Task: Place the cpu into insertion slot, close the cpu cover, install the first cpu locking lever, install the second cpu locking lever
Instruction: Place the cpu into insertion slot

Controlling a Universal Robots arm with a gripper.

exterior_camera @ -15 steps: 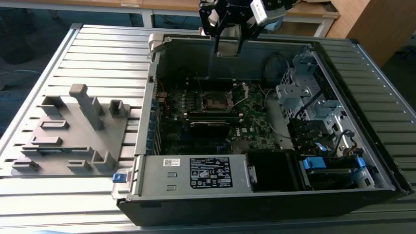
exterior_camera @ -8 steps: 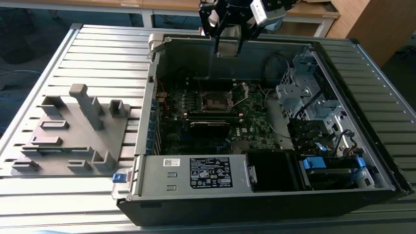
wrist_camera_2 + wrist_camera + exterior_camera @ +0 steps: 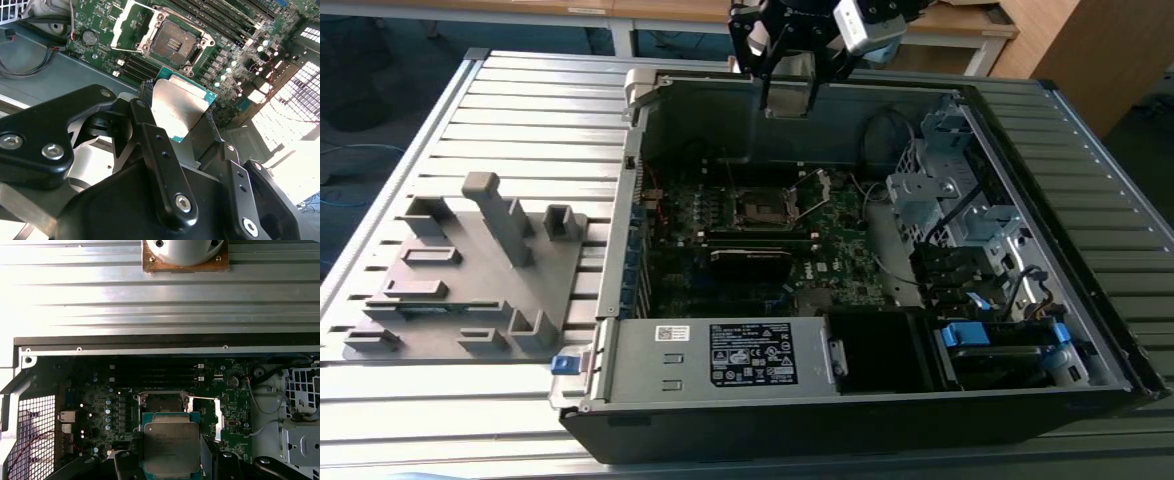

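My gripper [image 3: 787, 104] hangs high over the far side of the open computer case, shut on the cpu [image 3: 789, 99], a flat square chip with a dull silver top. In both wrist views the cpu [image 3: 178, 111] [image 3: 171, 442] sits between the black fingers [image 3: 146, 131]. Below it, on the green board, the insertion slot [image 3: 761, 207] [image 3: 173, 42] [image 3: 161, 403] lies bare with its dark centre showing. The cpu cover [image 3: 818, 189] [image 3: 128, 26] [image 3: 206, 416] is swung open beside the slot.
A labelled grey power supply box [image 3: 720, 355] fills the case's near side. Drive cages [image 3: 947, 195] and cables stand on the exterior view's right. Long black memory slots [image 3: 220, 20] run beside the socket. A grey fixture [image 3: 467, 270] sits on the slatted table outside the case.
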